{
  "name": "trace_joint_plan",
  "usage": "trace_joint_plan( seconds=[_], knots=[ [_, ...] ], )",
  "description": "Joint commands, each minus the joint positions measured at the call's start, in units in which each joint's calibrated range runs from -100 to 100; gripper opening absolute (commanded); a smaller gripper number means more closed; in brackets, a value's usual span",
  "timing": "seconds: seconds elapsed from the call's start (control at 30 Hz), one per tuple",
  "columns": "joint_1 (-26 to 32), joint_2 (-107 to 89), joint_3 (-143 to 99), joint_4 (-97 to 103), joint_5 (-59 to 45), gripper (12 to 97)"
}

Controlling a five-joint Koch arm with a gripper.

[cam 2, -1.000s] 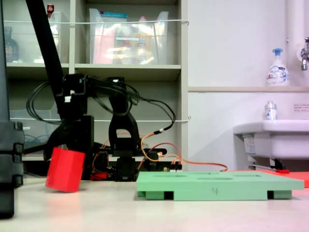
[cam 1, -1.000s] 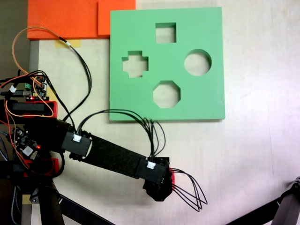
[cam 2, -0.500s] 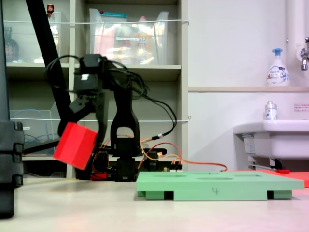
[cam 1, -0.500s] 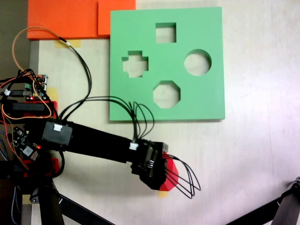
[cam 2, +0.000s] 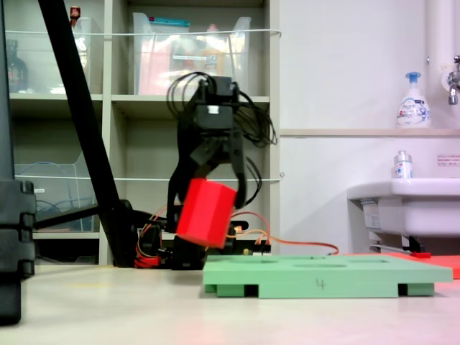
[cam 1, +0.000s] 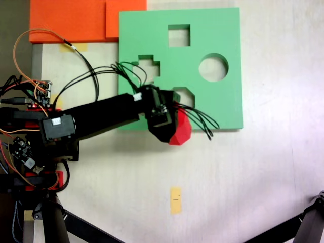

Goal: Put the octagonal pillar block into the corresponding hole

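The arm reaches out over the near edge of the green board (cam 1: 223, 109), and its gripper (cam 2: 214, 188) has the red block (cam 2: 206, 213) clamped between its two black fingers (cam 2: 237, 169), which are spread just as wide as the block. From the side, the block hangs in the air, tilted, well clear of the table (cam 2: 108, 305) and higher than the board's (cam 2: 323, 273) top surface, just over the board's left end.

From above, the gripper (cam 1: 169, 124) covers most of the block (cam 1: 179, 130); only a red sliver pokes out past its lower right side, sitting across the board's bottom edge. The eight-sided hole (cam 1: 185, 92) lies right beside it, partly hidden under the gripper and a spray of black wires (cam 1: 202, 119), so only its upper right corner can be seen. The cross-shaped hole (cam 1: 149, 63) is partly covered by wires too, while the square hole (cam 1: 178, 35) and the round hole (cam 1: 213, 67) are plain to see further up the board.

A small yellow strip of tape (cam 1: 175, 200) lies on the bare table well below the arm. Orange foam sheets (cam 1: 76, 20) rest at the top left corner, touching the board's edge.

From the side, shelves (cam 2: 187, 100) stand behind the arm and a white sink (cam 2: 402, 208) is on the right.
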Motion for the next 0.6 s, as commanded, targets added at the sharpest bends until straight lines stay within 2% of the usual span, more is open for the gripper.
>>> trace_joint_plan(
  seconds=[0.0, 0.57],
  knots=[
    [1.8, -0.2, 3.8, -4.3, 3.4, 38.4],
    [4.8, 6.4, 3.8, 2.1, 5.7, 38.4]
  ],
)
